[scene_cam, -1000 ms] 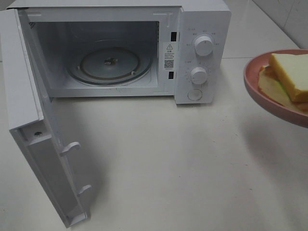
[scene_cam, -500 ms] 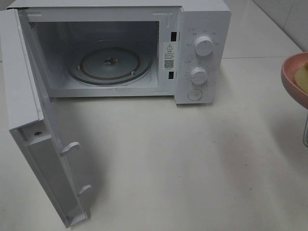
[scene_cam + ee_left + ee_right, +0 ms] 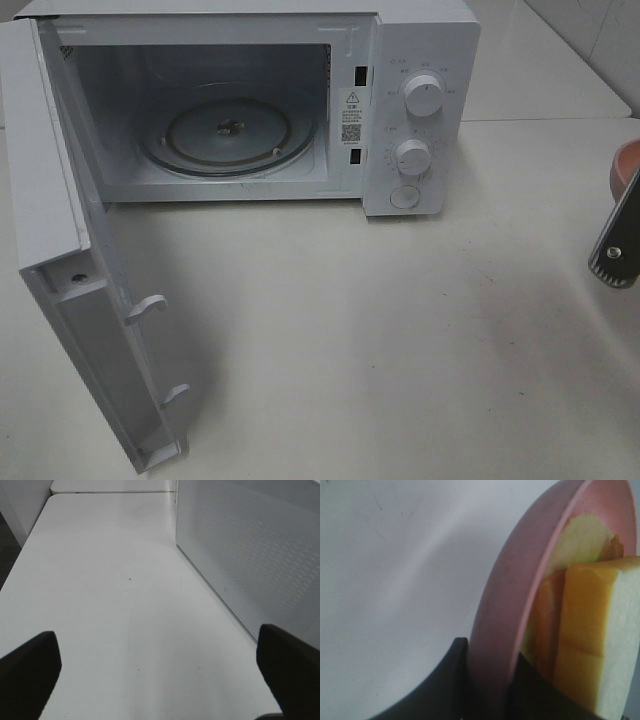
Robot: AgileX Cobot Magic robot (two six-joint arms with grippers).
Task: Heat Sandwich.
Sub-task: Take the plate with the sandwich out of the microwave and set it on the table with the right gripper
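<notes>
Your right gripper (image 3: pixel 487 680) pinches the pink plate (image 3: pixel 505 610) by its rim so the sandwich (image 3: pixel 590 640) can ride away from the open microwave (image 3: pixel 230 110), while your left gripper (image 3: pixel 160 672) waits wide apart.

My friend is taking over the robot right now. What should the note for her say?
Left gripper: open, holding nothing, beside the microwave's outer wall.
Right gripper: fingers shut on the rim of the pink plate, with the sandwich on it, at the far right edge of the high view.
Done: microwave door is open, glass turntable is bare.
Left: set the plate down at the right, close the door.
</notes>
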